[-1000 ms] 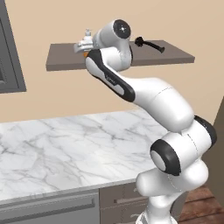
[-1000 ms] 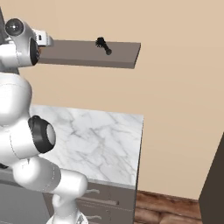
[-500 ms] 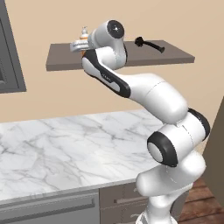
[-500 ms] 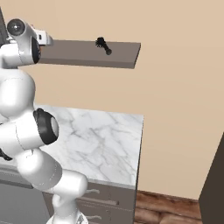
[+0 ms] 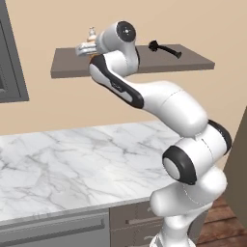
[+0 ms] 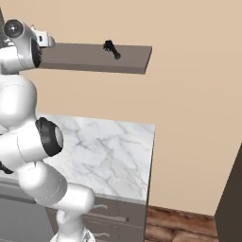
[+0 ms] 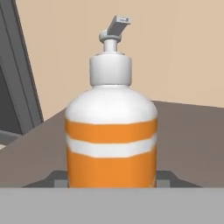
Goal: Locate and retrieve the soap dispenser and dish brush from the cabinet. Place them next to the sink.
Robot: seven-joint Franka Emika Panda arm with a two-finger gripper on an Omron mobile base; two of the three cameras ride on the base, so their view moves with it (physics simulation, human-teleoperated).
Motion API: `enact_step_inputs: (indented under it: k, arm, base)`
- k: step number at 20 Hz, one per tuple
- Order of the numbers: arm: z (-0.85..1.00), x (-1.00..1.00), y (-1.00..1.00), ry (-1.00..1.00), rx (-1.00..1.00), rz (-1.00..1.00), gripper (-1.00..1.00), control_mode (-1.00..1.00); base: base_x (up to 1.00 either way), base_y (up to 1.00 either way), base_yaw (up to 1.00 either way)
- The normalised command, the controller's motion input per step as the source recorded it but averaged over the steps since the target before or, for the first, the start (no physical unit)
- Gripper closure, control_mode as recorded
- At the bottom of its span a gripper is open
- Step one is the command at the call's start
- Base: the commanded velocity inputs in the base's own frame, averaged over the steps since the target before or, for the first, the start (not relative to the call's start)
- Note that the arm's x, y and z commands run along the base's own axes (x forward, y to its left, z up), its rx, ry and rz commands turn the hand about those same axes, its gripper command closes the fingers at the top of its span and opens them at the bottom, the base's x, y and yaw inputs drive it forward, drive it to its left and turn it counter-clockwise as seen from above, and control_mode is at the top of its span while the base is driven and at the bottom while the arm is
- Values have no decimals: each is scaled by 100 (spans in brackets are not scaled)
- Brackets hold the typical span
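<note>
soap dispenser (image 7: pixel 111 127) upright between fingertips (image 7: pixel 56 178) (contact unclear), base hidden

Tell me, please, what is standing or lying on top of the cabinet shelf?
On the cabinet lies the dish brush, and the soap dispenser stands upright at the other end. The arm hides most of the dispenser from the base views.

Kitchen; marble counter (image 5: pixel 72 164), drawer fronts (image 6: pixel 113 218)
</note>
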Motion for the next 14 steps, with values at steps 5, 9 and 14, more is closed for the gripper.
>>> enact_step_inputs:
  k: [5,9,14]
  arm:
    - [30,-63,14,-25,1,-2,100,-100]
    - [23,-91,-1,-17,8,-7,100,-100]
    - [7,-100,-22,-6,8,-7,100,-100]
  base:
    - [0,0,0]
    - [0,0,0]
    - [0,0,0]
